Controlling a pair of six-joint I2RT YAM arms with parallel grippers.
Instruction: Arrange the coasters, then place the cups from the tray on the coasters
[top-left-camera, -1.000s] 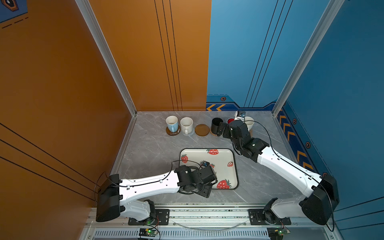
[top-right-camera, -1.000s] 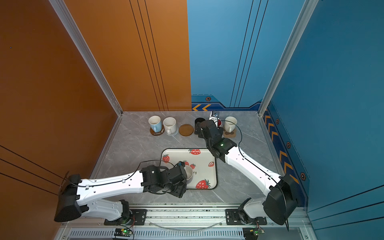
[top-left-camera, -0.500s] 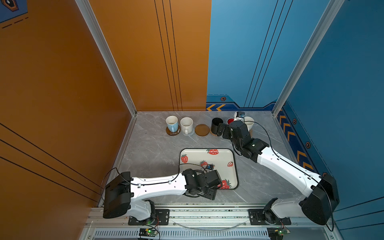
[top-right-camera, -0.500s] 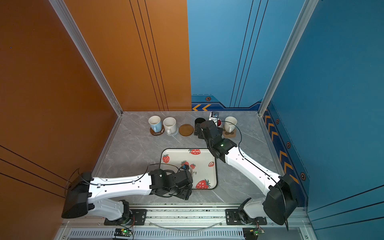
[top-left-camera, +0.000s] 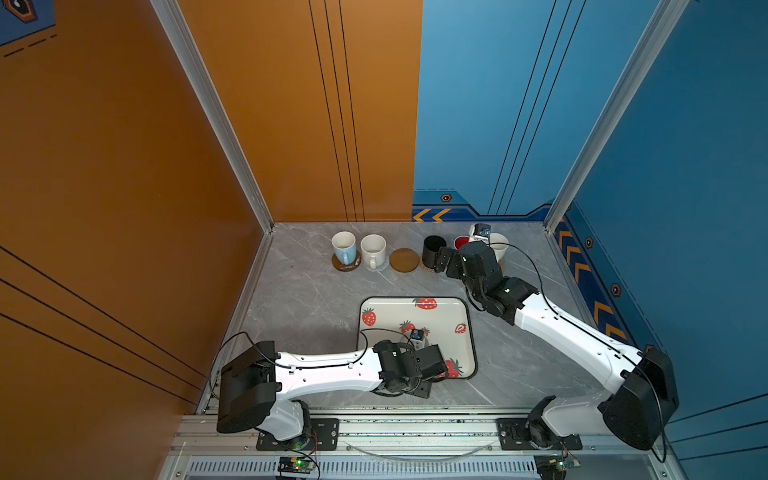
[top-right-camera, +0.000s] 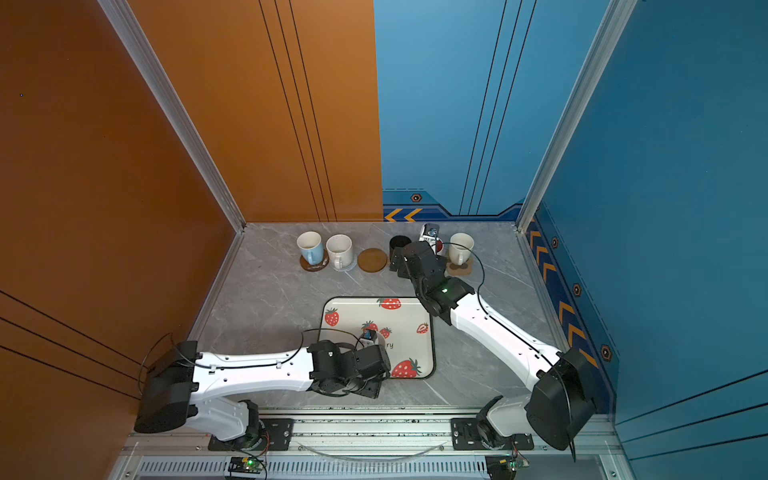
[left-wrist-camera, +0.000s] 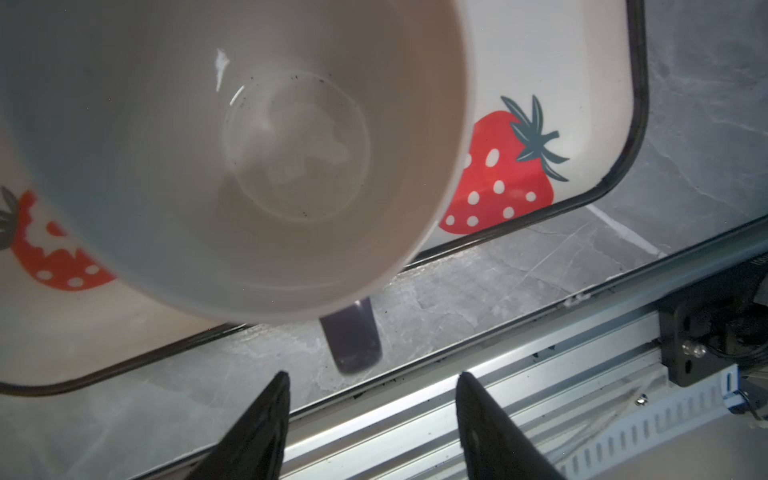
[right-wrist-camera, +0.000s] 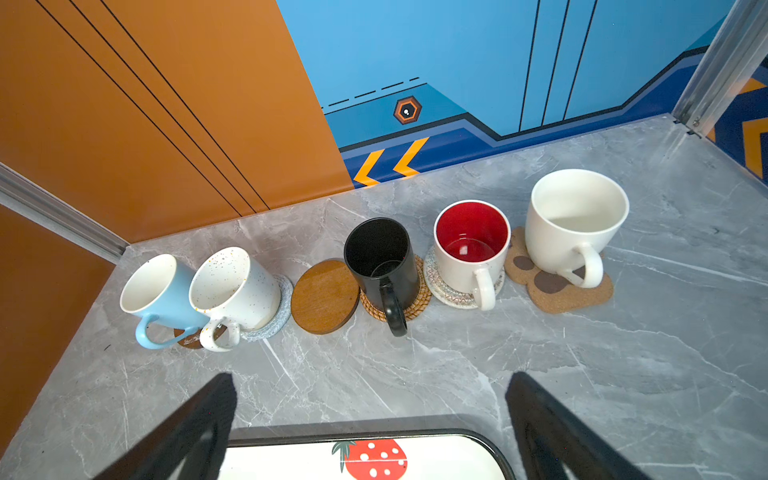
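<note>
The lavender cup (left-wrist-camera: 232, 158) stands at the near edge of the strawberry tray (top-left-camera: 440, 307). Its handle (left-wrist-camera: 353, 340) points at my left gripper (left-wrist-camera: 372, 376), which is open just short of it with nothing between the fingers. My right gripper (right-wrist-camera: 370, 376) hangs open and empty between the tray and the back row. In that row the light blue cup (right-wrist-camera: 166, 299), speckled cup (right-wrist-camera: 237, 286), black cup (right-wrist-camera: 382, 262), red-inside cup (right-wrist-camera: 471, 249) and cream cup (right-wrist-camera: 573, 224) each sit on a coaster. One brown coaster (right-wrist-camera: 324, 297) is bare.
The metal rail (left-wrist-camera: 498, 399) runs along the table's front edge just below my left fingers. Orange and blue walls close the back and sides. Grey marble table (top-left-camera: 316, 299) lies bare left of the tray.
My left gripper has shifted a little right and toward the tray's near edge, and its jaws have narrowed slightly. The right arm has stayed put.
</note>
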